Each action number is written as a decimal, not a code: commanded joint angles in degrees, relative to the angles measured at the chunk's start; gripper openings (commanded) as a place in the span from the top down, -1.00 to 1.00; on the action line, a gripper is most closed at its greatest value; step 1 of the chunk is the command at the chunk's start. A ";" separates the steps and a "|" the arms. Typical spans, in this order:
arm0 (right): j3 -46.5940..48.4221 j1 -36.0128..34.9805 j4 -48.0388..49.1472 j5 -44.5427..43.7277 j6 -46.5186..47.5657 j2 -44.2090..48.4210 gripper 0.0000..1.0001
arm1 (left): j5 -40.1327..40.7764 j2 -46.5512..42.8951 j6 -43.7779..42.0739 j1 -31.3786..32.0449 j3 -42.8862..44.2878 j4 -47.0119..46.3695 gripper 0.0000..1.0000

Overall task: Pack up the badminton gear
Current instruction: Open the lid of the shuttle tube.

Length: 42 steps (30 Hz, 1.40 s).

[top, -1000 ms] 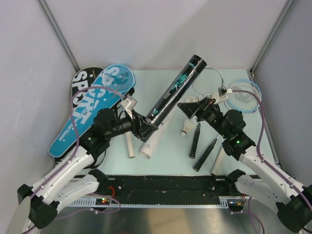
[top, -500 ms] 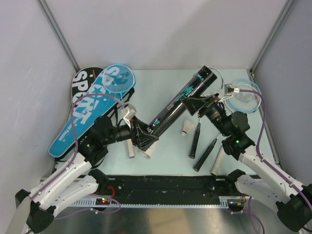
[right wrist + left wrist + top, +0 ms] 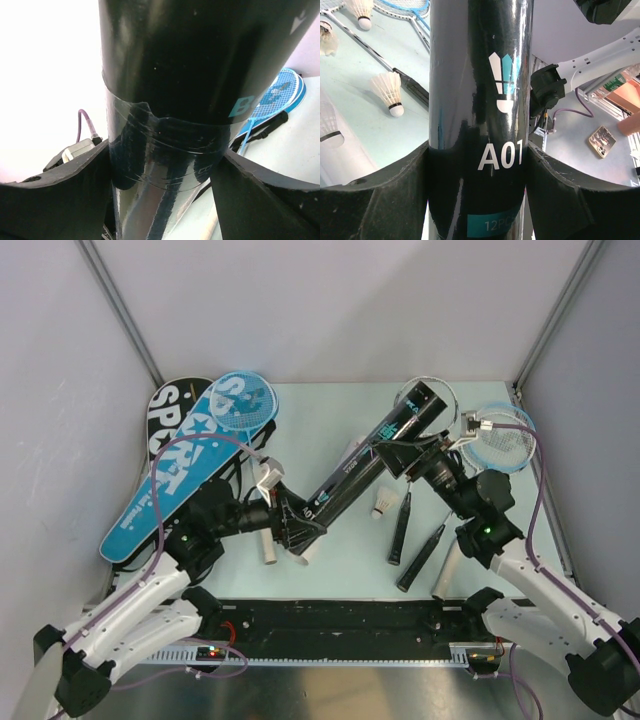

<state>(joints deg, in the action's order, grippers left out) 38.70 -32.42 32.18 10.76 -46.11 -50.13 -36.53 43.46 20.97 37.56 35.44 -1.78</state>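
The glossy black teal-printed cardboard tube hangs off the table, well right of the blue "SPORT" racket cover. It slants from its low end nearer the cover up to its far end. A second ago it stood steeper with only the left gripper on it. It has since tipped lower and away from the cover. The right gripper, then wide and clear of it, now has its fingers pressed against both sides near the high end. The left gripper stays clamped partway closed round the low end.

I judge that the right gripper has taken hold so that the left can let go and regrip the tube. Its skin shows a white shuttlecock mark, "A01", a teal band, and a taped-looking seam. One white feather shuttlecock lies farther from the cover than the tube's middle.
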 commanded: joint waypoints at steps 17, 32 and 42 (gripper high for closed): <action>-6.50 -2.07 1.56 -1.69 -5.19 6.23 0.25 | -7.10 13.12 -3.33 0.34 11.15 -1.73 -0.83; -6.62 -2.64 5.87 -2.61 -1.96 3.42 0.27 | -12.47 27.19 1.99 3.92 20.35 -1.73 -0.79; -6.70 -4.37 6.89 -5.90 -0.33 2.50 0.18 | -11.60 29.61 5.78 5.20 21.15 -1.89 -0.40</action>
<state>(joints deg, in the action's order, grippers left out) 31.09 -35.88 33.91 7.60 -47.37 -48.56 -47.79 73.45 24.67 42.41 54.22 -2.26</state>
